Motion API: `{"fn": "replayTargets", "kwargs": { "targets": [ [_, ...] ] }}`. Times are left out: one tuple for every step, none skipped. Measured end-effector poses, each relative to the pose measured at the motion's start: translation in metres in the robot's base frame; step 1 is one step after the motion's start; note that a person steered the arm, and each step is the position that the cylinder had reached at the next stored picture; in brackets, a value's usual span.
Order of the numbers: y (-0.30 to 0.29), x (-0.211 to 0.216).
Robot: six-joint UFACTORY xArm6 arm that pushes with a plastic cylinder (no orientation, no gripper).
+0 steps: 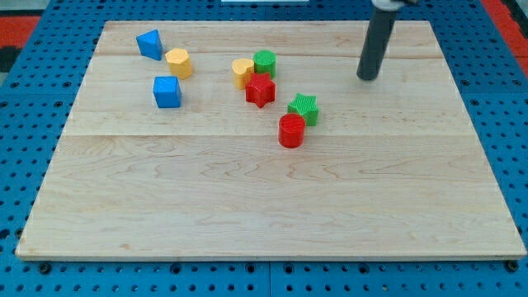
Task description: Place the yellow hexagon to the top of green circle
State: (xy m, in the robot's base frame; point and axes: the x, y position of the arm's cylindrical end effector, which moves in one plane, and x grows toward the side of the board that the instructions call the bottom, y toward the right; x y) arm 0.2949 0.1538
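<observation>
The yellow hexagon (178, 63) lies at the upper left of the wooden board (247, 214), between a blue angular block (149, 44) and a blue cube (167, 91). The green circle (265, 63) stands near the top centre, touching another yellow block (242, 72) on its left. A red star (260, 90) sits just below those two. My tip (366, 77) rests on the board at the upper right, well to the right of the green circle and far from the yellow hexagon. It touches no block.
A green star-like block (304, 108) and a red circle (291, 130) sit together right of centre, below and left of my tip. The board lies on a blue pegboard (25, 124) that surrounds it.
</observation>
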Motion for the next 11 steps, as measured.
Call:
{"fn": "replayTargets", "kwargs": {
  "targets": [
    [-0.077,-0.044],
    [-0.16,-0.053],
    [-0.195,0.0],
    [-0.208,0.061],
    [-0.278,0.049],
    [-0.331,0.019],
    [-0.343,0.002],
    [-0.307,-0.041],
    [-0.252,-0.045],
    [-0.292,-0.025],
    [-0.286,0.002]
  ]
}}
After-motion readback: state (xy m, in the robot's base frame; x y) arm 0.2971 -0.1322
